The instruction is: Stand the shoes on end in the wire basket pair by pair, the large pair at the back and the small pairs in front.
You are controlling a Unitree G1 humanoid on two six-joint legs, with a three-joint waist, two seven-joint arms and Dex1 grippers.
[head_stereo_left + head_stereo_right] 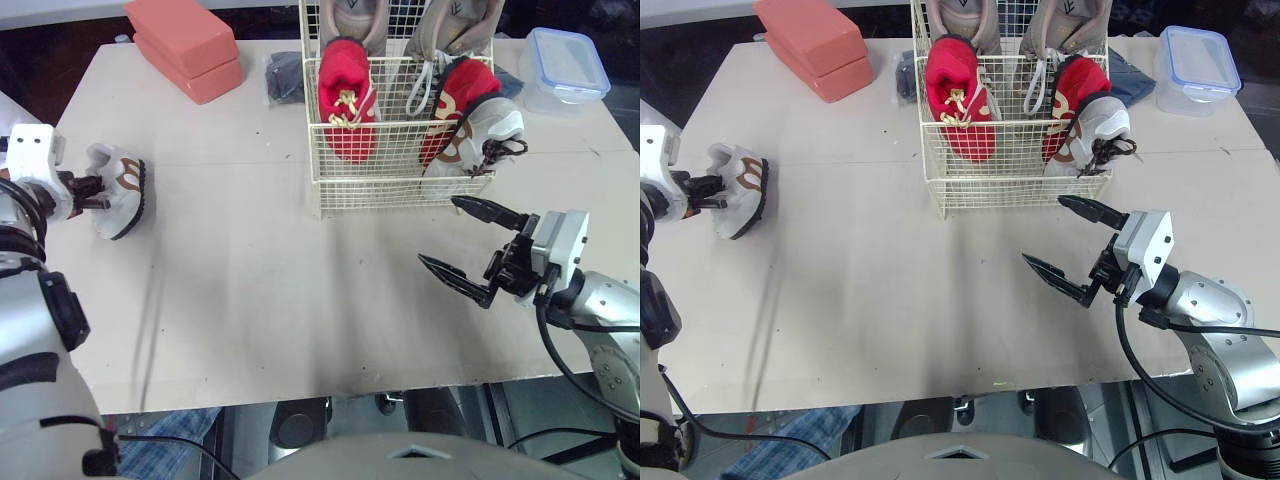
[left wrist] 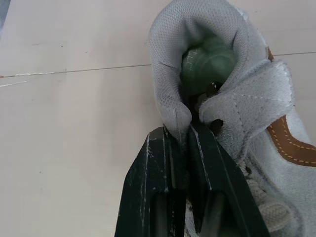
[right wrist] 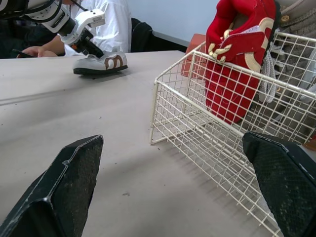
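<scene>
The white wire basket (image 1: 400, 190) stands at the back middle of the table. A large beige pair (image 1: 350, 20) stands on end at its back, two red shoes (image 1: 345, 100) in front of them, and a small white-and-brown shoe (image 1: 485, 130) leans in the front right corner. Its mate (image 1: 120, 185) lies on its sole at the table's left edge. My left gripper (image 2: 185, 131) is shut on that shoe's heel collar (image 2: 170, 98). In front of the basket's right corner my right gripper (image 1: 438, 232) hovers open and empty above the table.
Two stacked salmon blocks (image 1: 185, 45) lie at the back left. A clear box with a blue lid (image 1: 565, 65) sits at the back right. Dark cloth (image 1: 285, 75) lies behind the basket. A person in a white sleeve (image 3: 111, 24) sits beyond the table.
</scene>
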